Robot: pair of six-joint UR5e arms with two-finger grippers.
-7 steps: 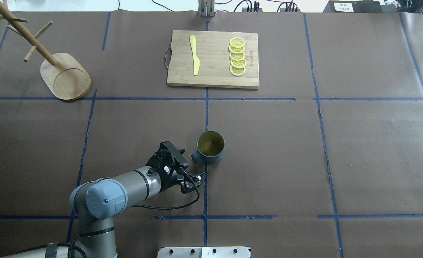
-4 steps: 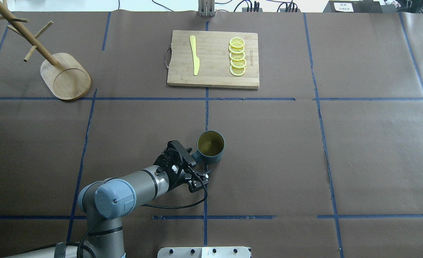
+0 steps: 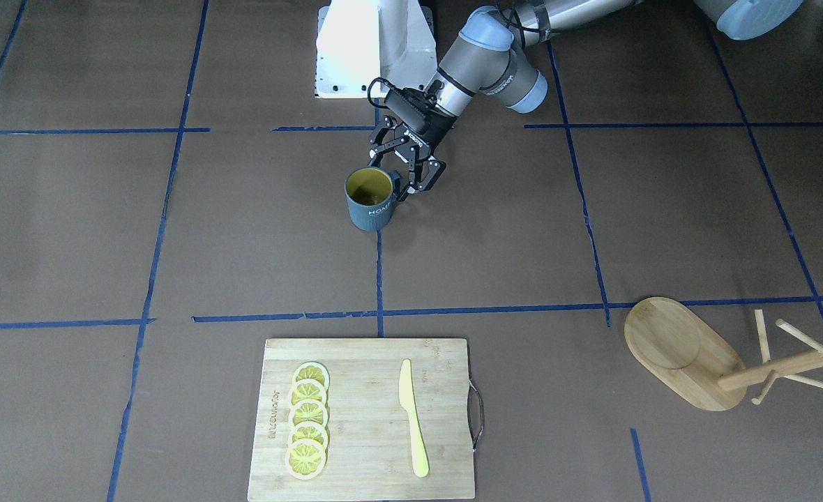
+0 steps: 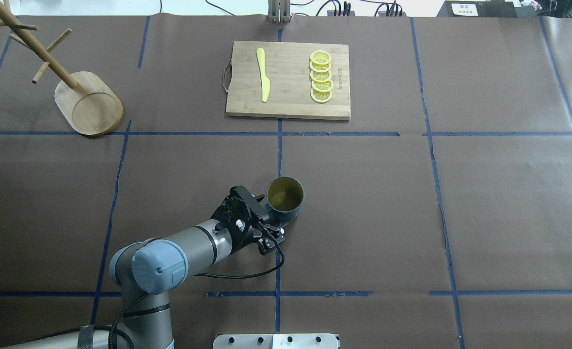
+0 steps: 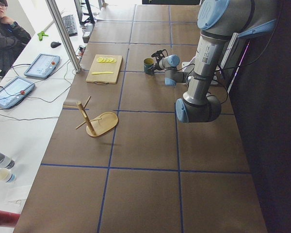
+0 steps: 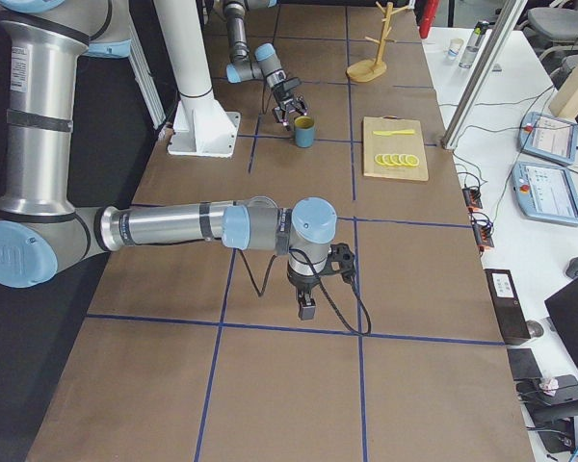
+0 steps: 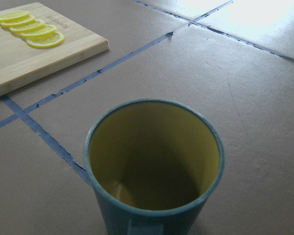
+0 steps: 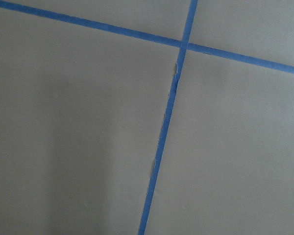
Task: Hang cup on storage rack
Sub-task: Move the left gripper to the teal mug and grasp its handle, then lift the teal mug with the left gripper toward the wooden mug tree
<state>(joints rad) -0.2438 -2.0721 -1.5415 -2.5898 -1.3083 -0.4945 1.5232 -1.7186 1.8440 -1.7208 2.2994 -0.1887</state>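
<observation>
The dark teal cup (image 4: 285,196) with a yellow inside stands upright near the table's middle, its handle toward my left arm. It also shows in the front view (image 3: 370,202) and fills the left wrist view (image 7: 152,161). My left gripper (image 4: 265,213) is open and low at the cup's handle side, with its fingers (image 3: 427,174) on either side of the handle. The bamboo storage rack (image 4: 89,104) stands at the far left, with no cup on its pegs. My right gripper (image 6: 301,295) shows only in the exterior right view, and I cannot tell its state.
A bamboo cutting board (image 4: 288,80) with a yellow knife (image 4: 263,75) and several lemon slices (image 4: 321,76) lies beyond the cup. Blue tape lines cross the brown table cover. The right arm hovers over bare table on the right.
My left gripper has moved right and forward to the cup, and its fingers now sit around the handle. The cup has not moved.
</observation>
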